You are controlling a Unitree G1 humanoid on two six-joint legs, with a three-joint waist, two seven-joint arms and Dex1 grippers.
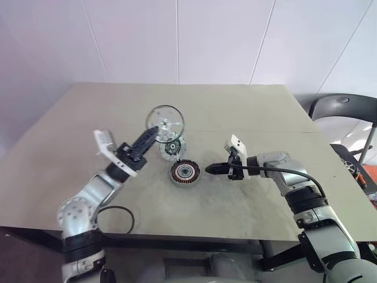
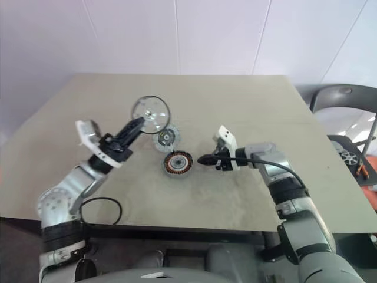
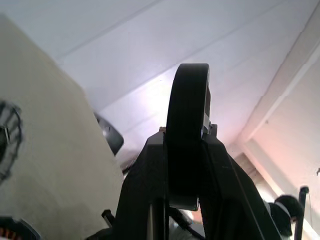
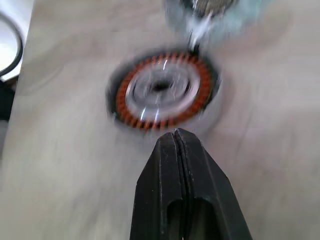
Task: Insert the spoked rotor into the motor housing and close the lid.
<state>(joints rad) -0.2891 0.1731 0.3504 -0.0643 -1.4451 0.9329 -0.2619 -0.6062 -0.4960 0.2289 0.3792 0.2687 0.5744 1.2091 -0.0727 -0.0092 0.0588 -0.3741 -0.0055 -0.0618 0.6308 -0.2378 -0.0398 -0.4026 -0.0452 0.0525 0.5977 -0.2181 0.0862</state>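
Observation:
My left gripper (image 1: 153, 132) is raised above the table and shut on the rim of the spoked rotor (image 1: 166, 122), a thin black wheel held upright and edge-on between the fingers (image 3: 150, 170) in the left wrist view. Below it on the table lies the lid (image 1: 172, 147), a silvery segmented disc. Just in front of the lid sits the motor housing (image 1: 185, 171), dark and round with copper-brown windings (image 4: 131, 107) showing. My right gripper (image 1: 208, 169) is shut and empty, its tip pointing at the housing's right side from a short gap away.
A thin black cable loops from my left arm near the front left edge of the beige table (image 1: 247, 112). A dark chair (image 1: 341, 109) stands past the table's right side. A white wall runs behind the far edge.

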